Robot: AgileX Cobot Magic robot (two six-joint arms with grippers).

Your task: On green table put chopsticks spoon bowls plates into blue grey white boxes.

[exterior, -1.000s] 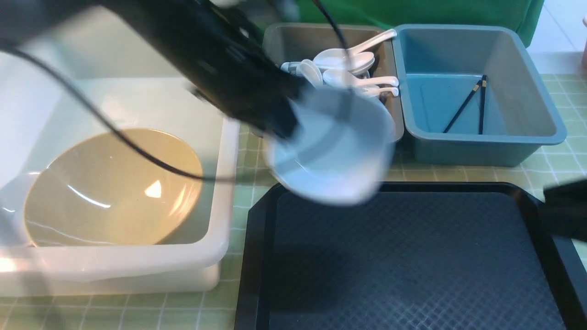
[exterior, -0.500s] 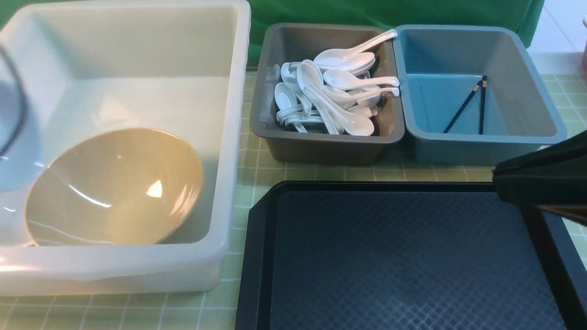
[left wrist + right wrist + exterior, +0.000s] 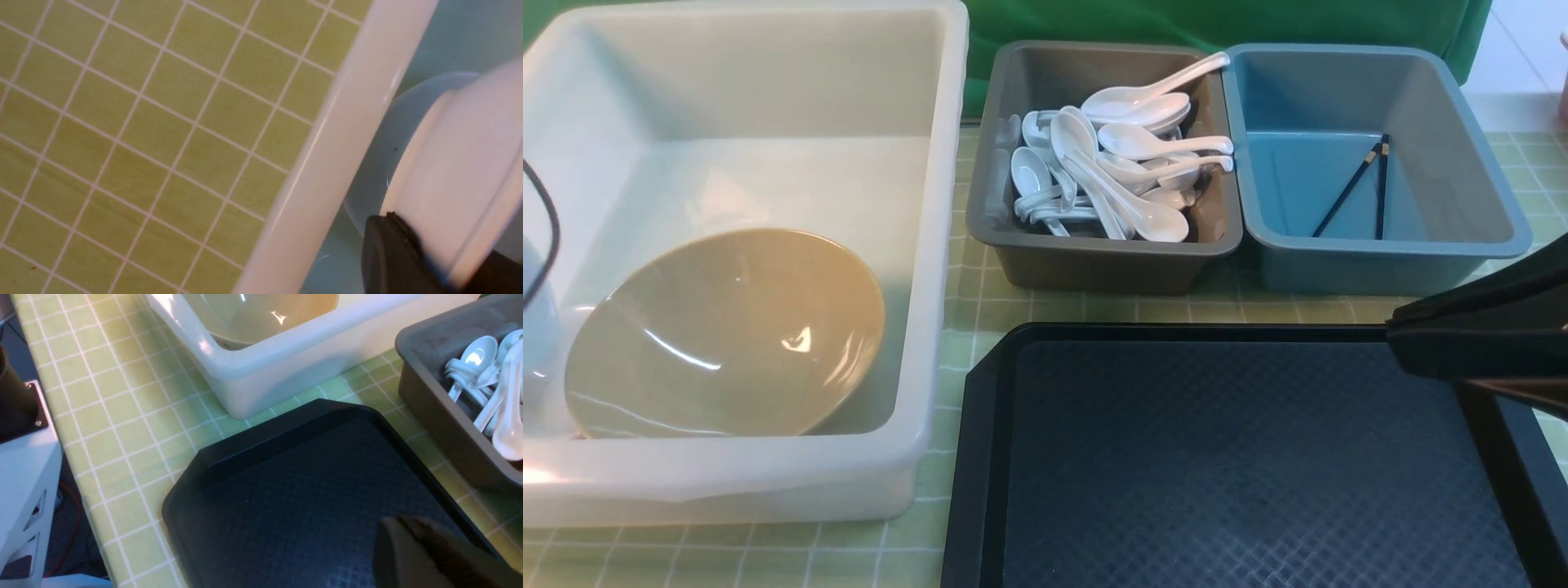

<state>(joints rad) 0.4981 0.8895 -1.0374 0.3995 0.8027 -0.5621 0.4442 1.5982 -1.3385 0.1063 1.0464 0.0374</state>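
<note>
My left gripper (image 3: 445, 261) is shut on the rim of a white plate (image 3: 457, 163) and holds it inside the white box (image 3: 327, 163), above a second white plate (image 3: 376, 171). In the front view only an edge of a plate (image 3: 535, 327) shows at the far left of the white box (image 3: 931, 245), beside the tan bowl (image 3: 727, 335). The grey box (image 3: 1094, 265) holds several white spoons (image 3: 1119, 171). The blue box (image 3: 1380, 261) holds the black chopsticks (image 3: 1364, 188). My right gripper (image 3: 1396, 343) is shut and empty over the right side of the black tray (image 3: 1217, 457).
The green table (image 3: 143, 143) shows outside the white box's rim. The black tray (image 3: 306, 490) lies in front of the grey and blue boxes, with nothing on it. A white stand (image 3: 24, 477) sits off the table's edge.
My left arm has swung the white plate from above the tray's back edge to the far left of the white box. My right gripper has come in from the right over the tray.
</note>
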